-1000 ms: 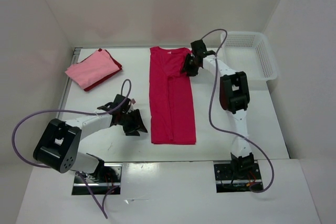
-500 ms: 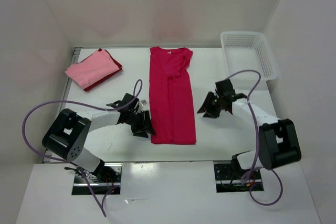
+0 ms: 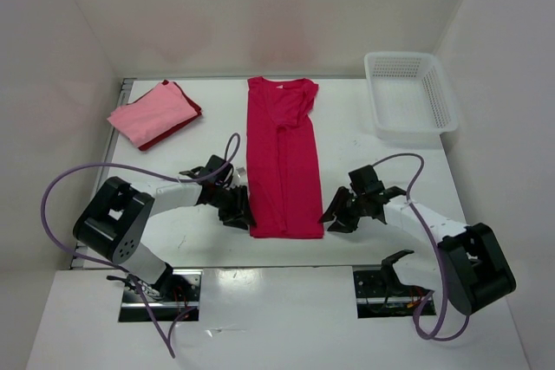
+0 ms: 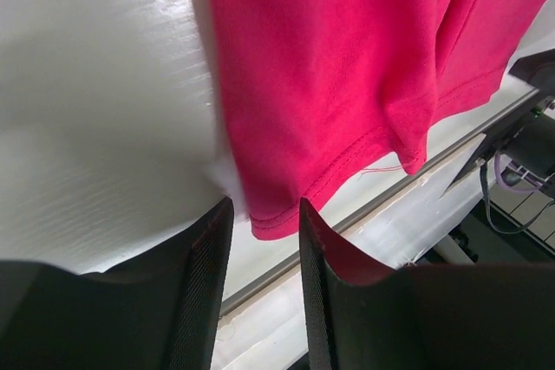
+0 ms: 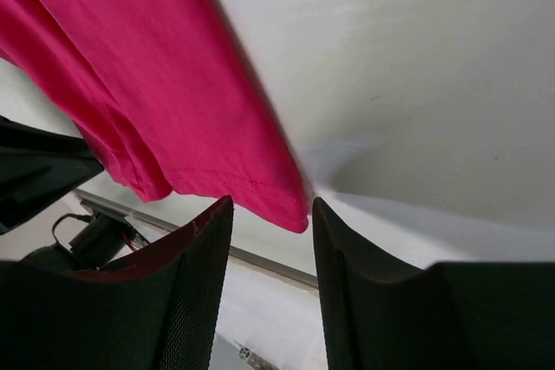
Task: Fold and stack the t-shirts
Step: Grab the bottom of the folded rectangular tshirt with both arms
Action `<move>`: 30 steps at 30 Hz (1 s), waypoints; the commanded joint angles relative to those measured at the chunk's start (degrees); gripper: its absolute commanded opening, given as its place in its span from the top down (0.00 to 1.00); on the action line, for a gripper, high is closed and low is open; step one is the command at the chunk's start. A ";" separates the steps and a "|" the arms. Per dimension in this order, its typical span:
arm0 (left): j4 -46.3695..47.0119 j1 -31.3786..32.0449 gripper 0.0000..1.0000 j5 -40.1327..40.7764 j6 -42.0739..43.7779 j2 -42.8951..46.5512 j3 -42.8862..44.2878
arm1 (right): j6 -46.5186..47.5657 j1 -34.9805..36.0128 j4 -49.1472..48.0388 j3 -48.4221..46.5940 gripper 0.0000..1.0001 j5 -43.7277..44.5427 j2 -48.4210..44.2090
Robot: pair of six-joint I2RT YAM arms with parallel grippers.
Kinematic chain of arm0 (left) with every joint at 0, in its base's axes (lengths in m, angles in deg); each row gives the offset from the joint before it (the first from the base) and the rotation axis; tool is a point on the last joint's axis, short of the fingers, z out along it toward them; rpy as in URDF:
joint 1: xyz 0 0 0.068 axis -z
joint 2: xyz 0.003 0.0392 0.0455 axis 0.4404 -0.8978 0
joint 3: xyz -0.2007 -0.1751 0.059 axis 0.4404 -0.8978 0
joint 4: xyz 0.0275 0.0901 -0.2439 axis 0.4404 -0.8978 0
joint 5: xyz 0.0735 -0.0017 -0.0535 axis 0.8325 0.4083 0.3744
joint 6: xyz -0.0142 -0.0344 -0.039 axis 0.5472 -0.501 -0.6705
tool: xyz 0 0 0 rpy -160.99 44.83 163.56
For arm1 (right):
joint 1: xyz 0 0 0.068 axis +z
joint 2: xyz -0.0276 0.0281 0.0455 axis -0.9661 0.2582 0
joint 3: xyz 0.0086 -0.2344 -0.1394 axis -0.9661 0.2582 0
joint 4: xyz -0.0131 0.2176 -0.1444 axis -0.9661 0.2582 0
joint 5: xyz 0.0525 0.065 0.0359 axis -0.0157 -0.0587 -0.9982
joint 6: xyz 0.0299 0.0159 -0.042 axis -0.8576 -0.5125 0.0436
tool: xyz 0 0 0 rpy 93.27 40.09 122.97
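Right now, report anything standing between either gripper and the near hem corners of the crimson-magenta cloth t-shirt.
Nothing visible does. The left gripper and right gripper sit with open jaws right at the two near hem corners of the crimson-magenta cloth t-shirt.

Crimson-magenta t-shirt (image 3: 284, 162) lies flat at mid table (image 3: 364, 140), folded lengthwise into a long strip, collar at the far end; folded light pink t-shirt (image 3: 152, 113) rests atop folded dark red t-shirt (image 3: 194, 111), far left.

Left pincer (image 3: 236, 210) and right pincer (image 3: 335, 216) sit low, jaws parted.
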 commanded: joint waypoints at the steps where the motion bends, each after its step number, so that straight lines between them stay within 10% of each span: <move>1: -0.40 0.82 0.56 0.08 0.19 -0.40 -0.68 | -2.48 2.80 -2.15 1.29 0.53 -0.43 -0.93; 11: 1.18 4.68 0.56 -0.45 -2.10 -1.54 -1.83 | -3.01 3.33 -3.82 3.06 0.67 -0.95 0.30; 19: 1.19 4.68 0.84 0.16 -4.29 1.54 -2.88 | -2.49 3.33 -5.75 3.06 0.85 -0.95 1.53; 30: -4.69 4.68 0.93 -2.82 -8.59 14.27 -9.47 | -10.21 14.31 3.46 3.93 1.00 -3.94 -9.95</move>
